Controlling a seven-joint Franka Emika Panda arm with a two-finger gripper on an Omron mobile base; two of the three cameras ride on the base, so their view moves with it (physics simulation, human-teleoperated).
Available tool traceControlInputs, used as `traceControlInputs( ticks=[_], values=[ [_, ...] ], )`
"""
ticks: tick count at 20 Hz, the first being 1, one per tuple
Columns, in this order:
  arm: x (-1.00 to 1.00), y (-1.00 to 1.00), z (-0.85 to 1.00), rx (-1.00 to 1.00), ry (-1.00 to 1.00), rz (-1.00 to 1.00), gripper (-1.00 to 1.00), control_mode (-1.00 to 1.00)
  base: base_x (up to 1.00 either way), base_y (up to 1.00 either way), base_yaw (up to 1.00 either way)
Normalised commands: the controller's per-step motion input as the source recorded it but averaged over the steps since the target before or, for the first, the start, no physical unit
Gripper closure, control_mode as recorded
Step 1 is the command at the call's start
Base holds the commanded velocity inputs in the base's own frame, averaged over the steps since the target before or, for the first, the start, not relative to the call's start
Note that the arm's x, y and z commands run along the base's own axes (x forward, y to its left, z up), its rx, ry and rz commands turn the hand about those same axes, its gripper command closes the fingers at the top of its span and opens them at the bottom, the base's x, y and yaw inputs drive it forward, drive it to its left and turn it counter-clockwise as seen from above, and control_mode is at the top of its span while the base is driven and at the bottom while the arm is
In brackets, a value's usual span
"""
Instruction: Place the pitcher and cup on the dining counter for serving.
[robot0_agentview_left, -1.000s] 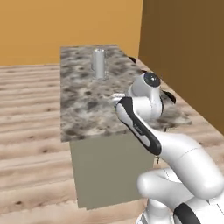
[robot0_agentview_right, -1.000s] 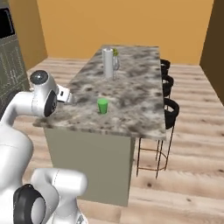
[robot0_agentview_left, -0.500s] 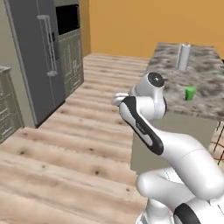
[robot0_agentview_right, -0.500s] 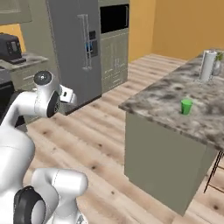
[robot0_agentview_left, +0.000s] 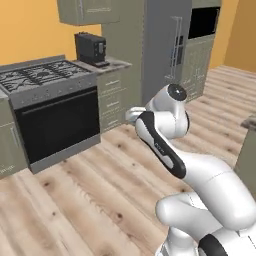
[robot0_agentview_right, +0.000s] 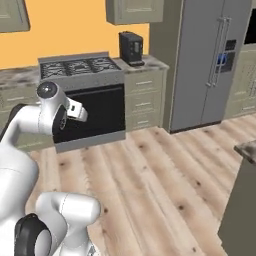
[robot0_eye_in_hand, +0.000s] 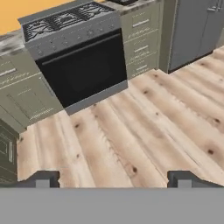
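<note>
The pitcher and the cup are out of view. A corner of the dining counter (robot0_agentview_right: 247, 148), with a mottled grey top and an olive-grey side, shows at the right edge; the same corner of the dining counter (robot0_agentview_left: 249, 123) appears in the left base view. My gripper (robot0_eye_in_hand: 113, 179) is open, its two dark fingertips (robot0_eye_in_hand: 42, 179) wide apart with only wooden floor between them. The arm is folded in close above the base, and the hand (robot0_agentview_right: 75, 109) faces the stove.
A stove with a black oven door (robot0_eye_in_hand: 83, 70) stands ahead against the orange wall. Beside it is a counter with a black appliance (robot0_agentview_right: 131, 47), then a tall steel fridge (robot0_agentview_right: 210, 60). Wooden floor (robot0_agentview_left: 100, 190) lies open between the base and the cabinets.
The whole picture has swung, so the base has turned: the dining counter with the green cup has slid off to the right and the stove and fridge have come into view. The gripper stays open.
</note>
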Motion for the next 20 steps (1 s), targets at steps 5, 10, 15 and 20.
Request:
traceControlInputs(
  ticks=[5,10,15,20],
  values=[
    [0.00,0.00,0.00,0.00,0.00,0.00,-1.00,1.00,0.45,0.12,0.55],
    [0.00,0.00,0.00,0.00,0.00,0.00,-1.00,1.00,0.48,0.07,0.42],
    [0.00,0.00,0.00,0.00,0.00,0.00,-1.00,1.00,0.44,0.00,0.51],
    [0.00,0.00,0.00,0.00,0.00,0.00,-1.00,1.00,0.30,-0.06,0.57]
  ],
)
